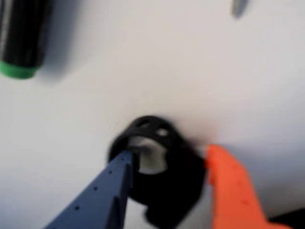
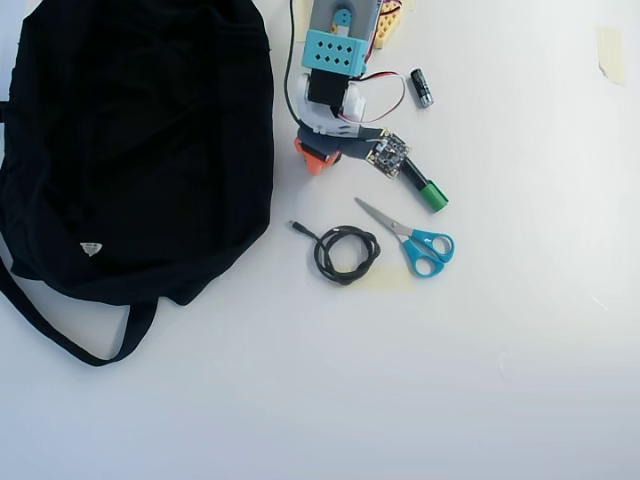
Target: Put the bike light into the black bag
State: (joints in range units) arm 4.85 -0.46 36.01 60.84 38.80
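In the wrist view the bike light (image 1: pixel 167 191), a small black block with a round rubber loop, sits between the fingers of my gripper (image 1: pixel 169 155). The blue finger (image 1: pixel 112 186) touches the loop's left side and the orange finger (image 1: pixel 228 186) presses the body's right side. The picture is blurred there. Seen from overhead, the gripper (image 2: pixel 318 155) hangs low over the white table just right of the black bag (image 2: pixel 130 150), and the arm hides the light. The bag lies at the left, its strap trailing toward the front.
A black marker with a green cap (image 2: pixel 427 191) lies right of the gripper and shows at the wrist view's top left (image 1: pixel 19 38). Blue-handled scissors (image 2: pixel 420 245), a coiled black cable (image 2: pixel 345 252) and a small black cylinder (image 2: pixel 422 88) lie nearby.
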